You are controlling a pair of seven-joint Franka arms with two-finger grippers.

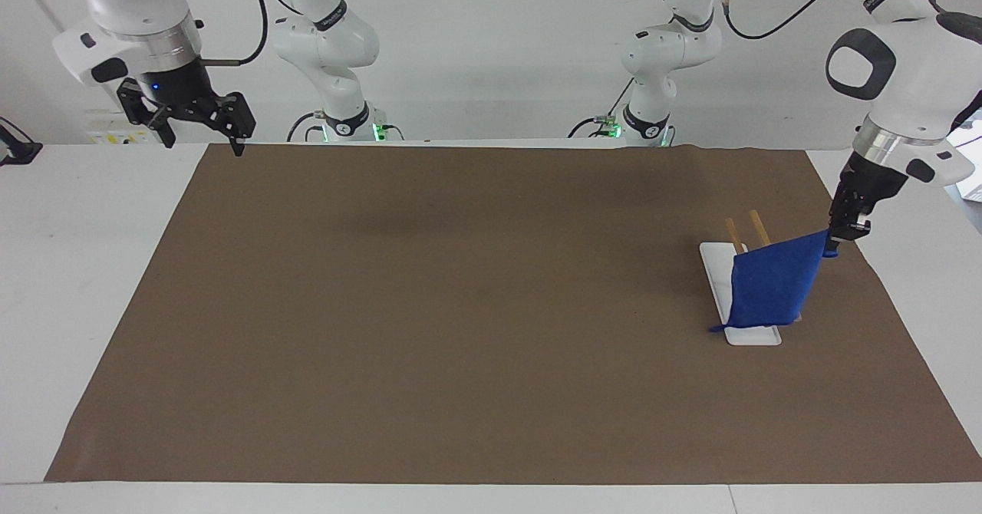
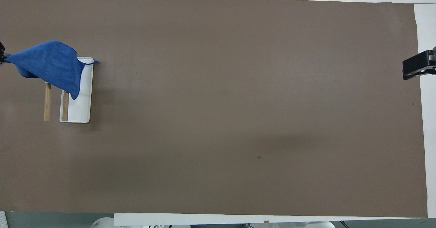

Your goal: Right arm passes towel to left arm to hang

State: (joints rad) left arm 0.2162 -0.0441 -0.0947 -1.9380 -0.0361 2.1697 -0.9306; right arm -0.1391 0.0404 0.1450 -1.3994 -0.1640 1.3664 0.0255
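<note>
My left gripper is shut on one corner of the blue towel and holds it up over the rack. The towel hangs spread out from that corner, across the rack's two wooden bars, down to the white rack base. Its small loop dangles at the low corner. In the overhead view the towel covers the part of the rack base that is farther from the robots. My right gripper is open and empty, blue light on, raised over the table's corner at the right arm's end.
A brown mat covers the table. The rack stands on it toward the left arm's end. Only a black finger of the right gripper shows at the overhead view's edge.
</note>
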